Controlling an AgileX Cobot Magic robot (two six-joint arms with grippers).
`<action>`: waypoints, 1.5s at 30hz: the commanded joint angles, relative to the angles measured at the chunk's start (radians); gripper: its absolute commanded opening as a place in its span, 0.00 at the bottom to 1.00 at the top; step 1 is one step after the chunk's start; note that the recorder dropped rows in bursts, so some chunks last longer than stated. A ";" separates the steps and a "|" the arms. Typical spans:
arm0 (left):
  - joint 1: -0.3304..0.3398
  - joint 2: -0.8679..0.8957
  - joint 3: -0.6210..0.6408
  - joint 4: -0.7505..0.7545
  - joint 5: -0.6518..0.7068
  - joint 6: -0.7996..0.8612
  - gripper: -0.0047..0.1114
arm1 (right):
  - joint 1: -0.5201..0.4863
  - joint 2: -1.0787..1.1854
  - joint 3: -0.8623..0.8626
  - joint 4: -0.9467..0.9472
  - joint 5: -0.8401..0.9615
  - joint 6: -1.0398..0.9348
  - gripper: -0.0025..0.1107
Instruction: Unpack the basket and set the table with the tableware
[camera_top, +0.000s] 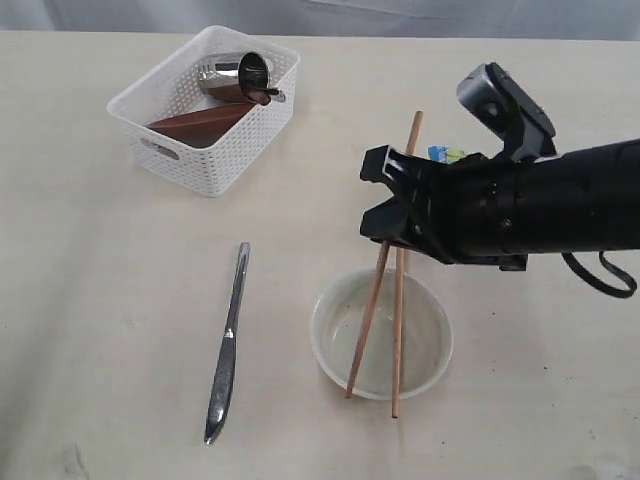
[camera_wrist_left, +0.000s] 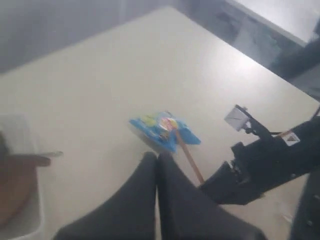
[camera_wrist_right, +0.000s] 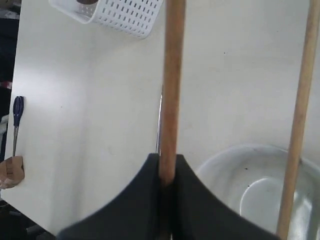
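blue snack bag (camera_wrist_left: 162, 131), print blurred, chopsticks (camera_top: 398, 330)

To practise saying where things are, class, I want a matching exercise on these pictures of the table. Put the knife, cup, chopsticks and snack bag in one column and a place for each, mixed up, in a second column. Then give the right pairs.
Column one
1. knife
2. cup
3. chopsticks
4. snack bag

Column two
A. on its side in the basket
B. one leaning across the bowl, one in the right gripper
C. on the table, by one chopstick's far end
D. flat on the table, left of the bowl in the exterior view

Pairs: 1-D, 2-A, 3-B, 4-C
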 joint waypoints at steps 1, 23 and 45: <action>0.001 -0.257 0.267 0.009 -0.305 0.068 0.04 | -0.008 0.007 -0.055 -0.332 0.058 0.289 0.02; 0.001 -0.620 0.602 0.002 -0.507 0.104 0.04 | 0.001 0.195 -0.098 -0.416 0.102 0.363 0.02; 0.001 -0.620 0.602 0.002 -0.507 0.104 0.04 | 0.048 0.259 -0.103 -0.429 0.014 0.399 0.02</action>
